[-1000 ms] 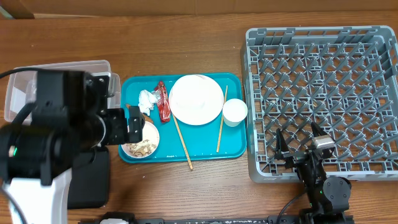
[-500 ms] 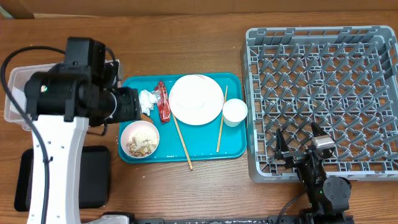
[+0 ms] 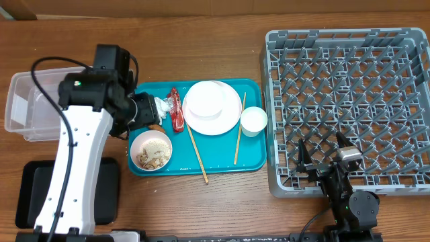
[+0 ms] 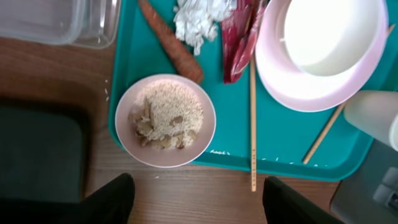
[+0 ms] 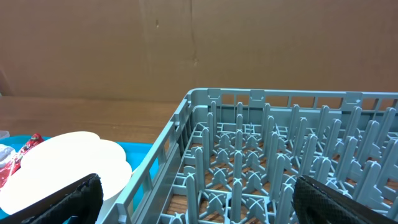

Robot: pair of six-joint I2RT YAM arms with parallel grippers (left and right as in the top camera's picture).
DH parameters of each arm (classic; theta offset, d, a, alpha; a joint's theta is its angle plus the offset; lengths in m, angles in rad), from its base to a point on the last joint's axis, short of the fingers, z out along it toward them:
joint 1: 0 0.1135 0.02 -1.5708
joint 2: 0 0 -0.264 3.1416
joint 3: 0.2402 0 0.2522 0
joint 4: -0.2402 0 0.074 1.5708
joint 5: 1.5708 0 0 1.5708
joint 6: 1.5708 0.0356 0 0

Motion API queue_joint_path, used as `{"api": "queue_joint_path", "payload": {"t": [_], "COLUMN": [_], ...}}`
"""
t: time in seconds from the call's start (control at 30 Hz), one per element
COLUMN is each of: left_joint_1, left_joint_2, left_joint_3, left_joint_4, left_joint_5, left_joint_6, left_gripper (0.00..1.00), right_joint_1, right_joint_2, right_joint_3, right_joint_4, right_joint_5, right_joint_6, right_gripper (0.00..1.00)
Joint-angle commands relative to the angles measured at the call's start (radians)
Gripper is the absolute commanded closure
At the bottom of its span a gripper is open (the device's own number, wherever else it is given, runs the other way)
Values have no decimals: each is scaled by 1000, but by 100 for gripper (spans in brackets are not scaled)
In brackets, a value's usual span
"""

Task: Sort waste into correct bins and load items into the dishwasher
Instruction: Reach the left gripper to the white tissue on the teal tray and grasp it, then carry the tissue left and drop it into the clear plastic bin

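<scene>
While the left pincer (image 3: 143, 113) hangs over the left end of the tray (image 3: 222, 156) beside the tissue (image 3: 160, 105), the right pincer (image 3: 324, 154) sits at the near edge of the rack (image 3: 349, 81). From the left wrist, its fingers (image 4: 115, 199) stand spread and empty above the bowl (image 4: 205, 124). A carrot (image 4: 173, 45), wrapper (image 4: 239, 37), plate (image 4: 311, 87) and chopstick (image 4: 253, 124) lie on the tray. From the right wrist, that pincer's fingers (image 5: 59, 199) gape, holding nothing, with the rack ahead.
</scene>
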Motion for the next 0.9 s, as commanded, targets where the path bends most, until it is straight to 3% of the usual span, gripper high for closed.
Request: {"api": "queue_joint_path", "payload": {"t": [0.0,0.37,0.57,0.87], "left_joint_1": [4,4,4,4], "left_joint_2": [2,12,51,238], "left_joint_3": [-82,-330,-462,-476], "left_joint_4": [73,511,789,923], "left_joint_5": [-12,-166,-162,-142], "left_joint_6": [-26,10,12,27], "left_gripper": [32,37,30,30], "right_joint_1": [-4,-4,-4,-4], "right_joint_2": [-12,-12,-12,-12], "right_joint_3": [-11,-11,-11,-11], "right_joint_4": [5,5,5,5], "right_joint_5": [-5,-5,-5,-5], "right_joint_6": [-4,-3,-3,-4], "right_gripper": [0,0,0,0]}}
